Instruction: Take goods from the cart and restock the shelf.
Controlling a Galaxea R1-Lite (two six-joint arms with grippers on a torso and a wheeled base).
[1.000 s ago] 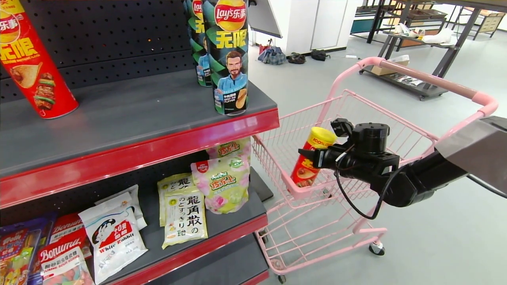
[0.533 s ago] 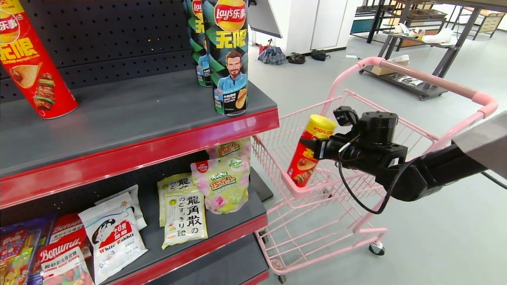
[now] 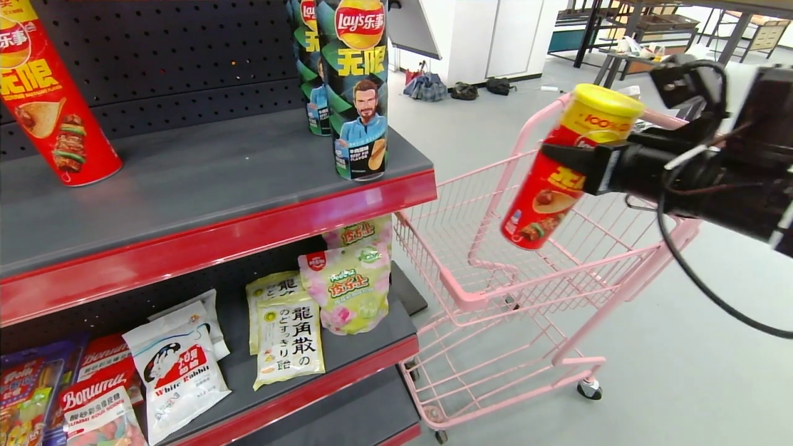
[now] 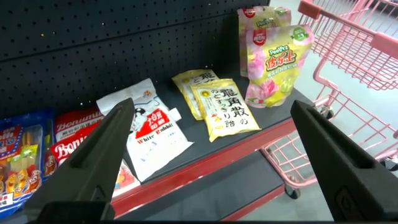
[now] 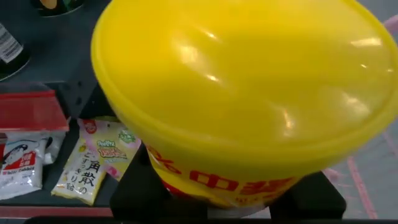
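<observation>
The right gripper (image 3: 579, 168) is clamping the chip can (image 3: 545, 204) in its fingers, clear above the cart (image 3: 471, 301), ready for the shelf (image 3: 217, 179). The left gripper (image 4: 211, 111) is hanging with fingers wide.

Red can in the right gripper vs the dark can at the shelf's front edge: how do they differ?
Colour: the red can is red with a yellow lid; the dark can is black and green.
Pose: the red can tilts; the dark can stands upright.
Support: the red can hangs in the right gripper above the cart; the dark can stands on the top shelf.
Both are tall chip tubes.
</observation>
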